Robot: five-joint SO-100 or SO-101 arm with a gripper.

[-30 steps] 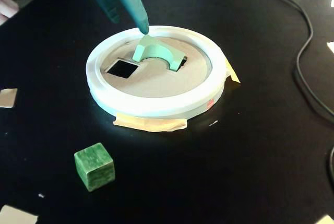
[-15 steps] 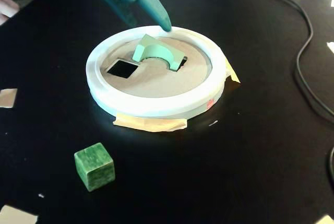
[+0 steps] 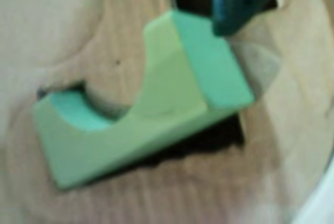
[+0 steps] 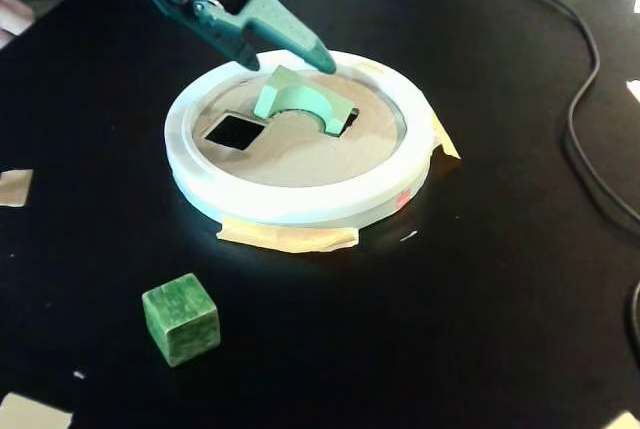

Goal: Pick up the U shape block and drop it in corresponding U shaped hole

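Observation:
The pale mint U shape block (image 4: 293, 99) rests tilted on the tan disc, half sunk in the U shaped hole (image 4: 346, 122), of which only a dark sliver shows beside it. My teal gripper (image 4: 287, 65) hovers open just behind and above the block, apart from it and holding nothing. In the wrist view the block (image 3: 156, 104) fills the middle with its notch facing up and left, and dark hole (image 3: 209, 138) shows under its lower edge. One teal fingertip (image 3: 237, 7) sits at the block's upper right corner; the other finger is out of that view.
The disc's white rim (image 4: 300, 204) is taped to the black table. A plain square cutout (image 4: 235, 131) lies left of the block. A dark green marbled cube (image 4: 181, 318) stands at front left. A black cable (image 4: 585, 99) runs along the right.
The gripper has opened wider, swung to a flatter angle and shifted slightly. The block has stayed tilted in the hole.

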